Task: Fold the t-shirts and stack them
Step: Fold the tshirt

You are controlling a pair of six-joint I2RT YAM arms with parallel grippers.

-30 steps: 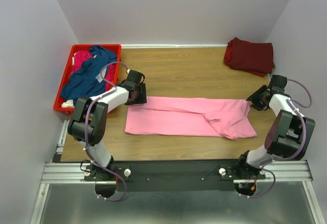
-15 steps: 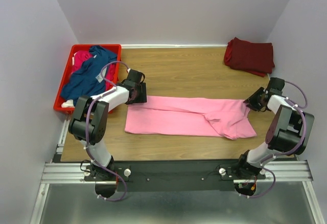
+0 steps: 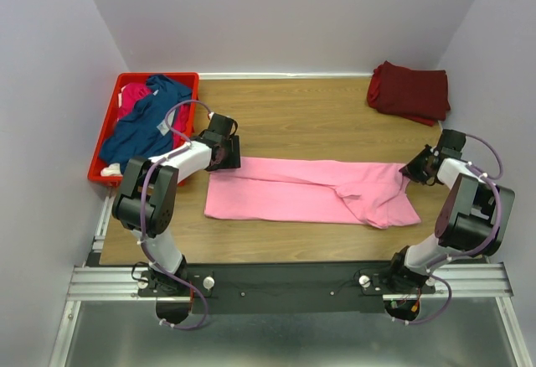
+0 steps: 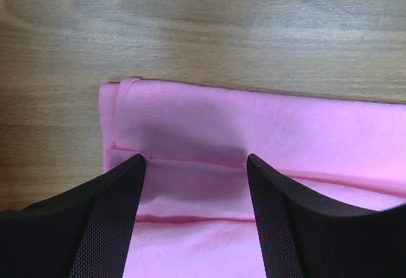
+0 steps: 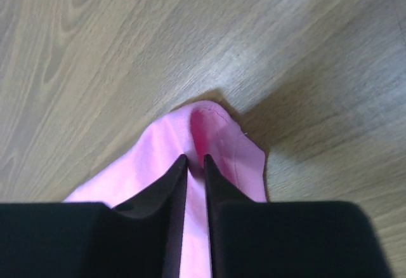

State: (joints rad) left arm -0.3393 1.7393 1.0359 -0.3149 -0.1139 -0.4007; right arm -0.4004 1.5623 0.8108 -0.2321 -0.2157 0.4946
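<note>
The right gripper (image 5: 191,160) is pinching a raised corner of the pink shirt (image 3: 301,191) between nearly closed fingers. The left gripper (image 4: 195,160) is hovering wide open over the shirt's other end, holding nothing. Beyond the right gripper, the maroon shirt (image 3: 409,90) is lying on the surface (image 3: 310,120).

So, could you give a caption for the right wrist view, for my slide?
Right gripper pinching a corner of the light pink t-shirt on the wooden table.
</note>
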